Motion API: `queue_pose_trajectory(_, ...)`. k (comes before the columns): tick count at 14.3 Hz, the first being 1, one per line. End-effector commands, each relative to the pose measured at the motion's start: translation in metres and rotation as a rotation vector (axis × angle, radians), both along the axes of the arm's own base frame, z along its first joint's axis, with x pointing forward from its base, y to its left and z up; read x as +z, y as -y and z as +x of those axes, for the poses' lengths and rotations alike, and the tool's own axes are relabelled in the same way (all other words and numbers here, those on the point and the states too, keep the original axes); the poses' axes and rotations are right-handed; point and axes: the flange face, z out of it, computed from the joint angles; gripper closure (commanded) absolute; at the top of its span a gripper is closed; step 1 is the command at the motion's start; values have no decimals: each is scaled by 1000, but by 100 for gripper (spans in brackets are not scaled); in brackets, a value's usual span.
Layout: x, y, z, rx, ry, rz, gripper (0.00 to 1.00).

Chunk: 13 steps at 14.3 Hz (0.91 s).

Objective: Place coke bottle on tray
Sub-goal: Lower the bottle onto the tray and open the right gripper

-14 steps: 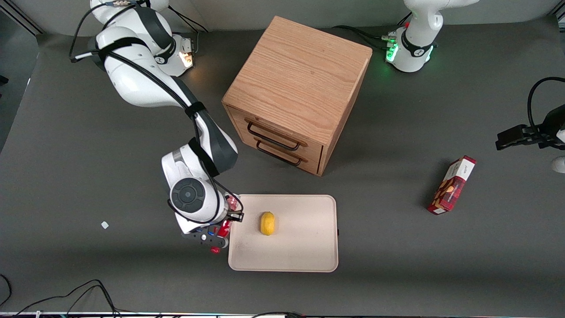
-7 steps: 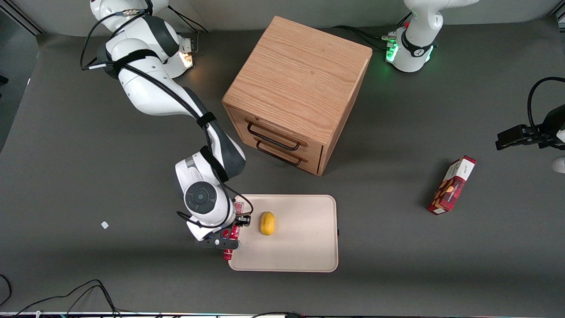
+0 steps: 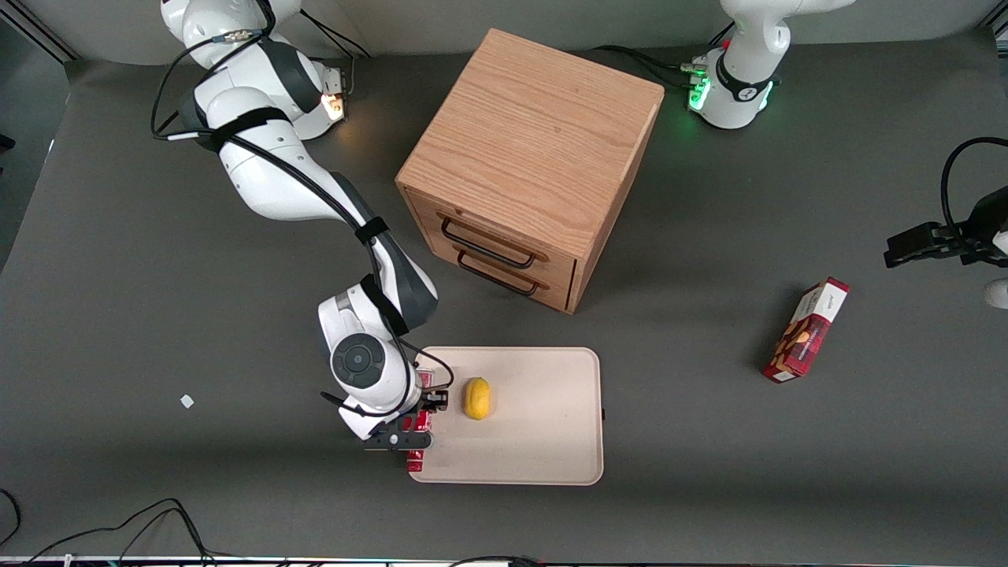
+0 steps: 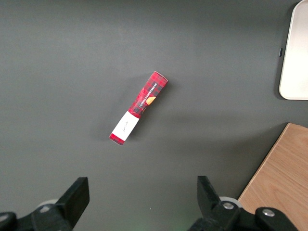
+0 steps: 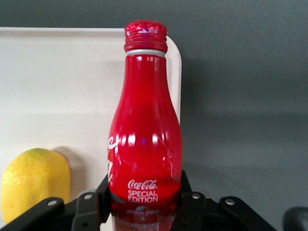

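Observation:
My right gripper [image 3: 415, 435] is shut on the red coke bottle [image 5: 144, 139], its fingers [image 5: 190, 202] clamped on the lower body near the base. In the front view the bottle [image 3: 414, 458] shows only as small red parts under the wrist, over the edge of the cream tray [image 3: 543, 441] at the working arm's end. In the right wrist view the red cap points over that tray edge [image 5: 176, 62], with the tray's floor beside the bottle.
A yellow lemon [image 3: 477, 398] lies on the tray close to the gripper, also in the right wrist view [image 5: 33, 185]. The wooden drawer cabinet [image 3: 528, 157] stands farther from the camera. A red snack box [image 3: 806, 329] lies toward the parked arm's end.
My right gripper has lowered the bottle at the tray's edge.

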Motion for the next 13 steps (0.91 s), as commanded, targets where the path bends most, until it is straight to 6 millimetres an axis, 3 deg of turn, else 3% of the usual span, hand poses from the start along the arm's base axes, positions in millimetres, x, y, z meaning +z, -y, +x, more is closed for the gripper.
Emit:
queue_pose_trajectory(1,3,-4,5,18,23,20,100)
queue_pose_trajectory(4,-5,-3,5,7,25,24,100)
queue_pose_trajectory(5,-5,-3,5,7,25,24,92)
queue_pose_trajectory(7,-10,-3,5,0,28,27,65)
queue_pose_trajectory(8,-9,-3,6,-5,34,30,59)
queue_pose_trajectory(9,-11,-3,6,-9,32,30,1)
queue_pose_trajectory(13,-10,2,8,-18,35,31,0)
